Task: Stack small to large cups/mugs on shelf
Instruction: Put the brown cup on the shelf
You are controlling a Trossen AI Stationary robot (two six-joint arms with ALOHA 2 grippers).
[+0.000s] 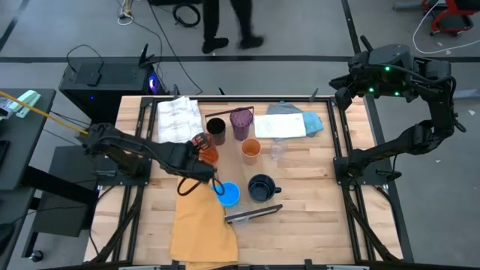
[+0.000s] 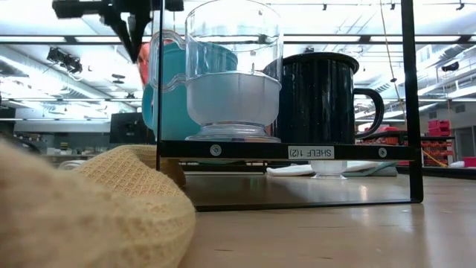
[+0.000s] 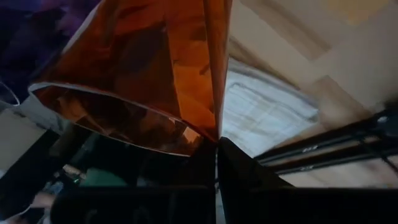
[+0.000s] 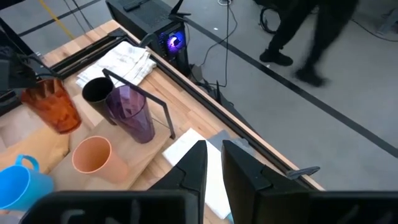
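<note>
My left gripper [image 1: 203,150] is shut on the translucent orange tumbler [image 1: 210,155], held above the table's middle and left of the shelf. The shelf [image 4: 146,155] is a pale plank with a thin dark bar [image 4: 163,106] at its far end and a dark frame [image 2: 282,151] at its near end. The black cup [image 1: 216,129], purple tumbler [image 1: 240,121], peach cup [image 1: 250,148], bright blue mug [image 1: 229,193] and navy mug [image 1: 261,187] stand upright on the shelf, with the clear cup beside it. My right gripper [image 1: 343,82] waits over the far right corner, open by a narrow gap. My left gripper pinches the orange tumbler's wall at its rim [image 3: 208,134] between the two fingers [image 3: 239,171]. Whether one finger is inside the mouth, I cannot tell. The tumbler [image 4: 53,109] is lifted clear, mouth up and slightly tilted, hanging below the gripper [image 2: 143,58].
A mustard-yellow cloth [image 1: 202,225] lies by the near edge, left of the shelf's near end. A white patterned cloth [image 1: 180,116] and white and blue cloths [image 1: 292,124] lie at the far side. A person [image 1: 225,22] walks beyond the far edge.
</note>
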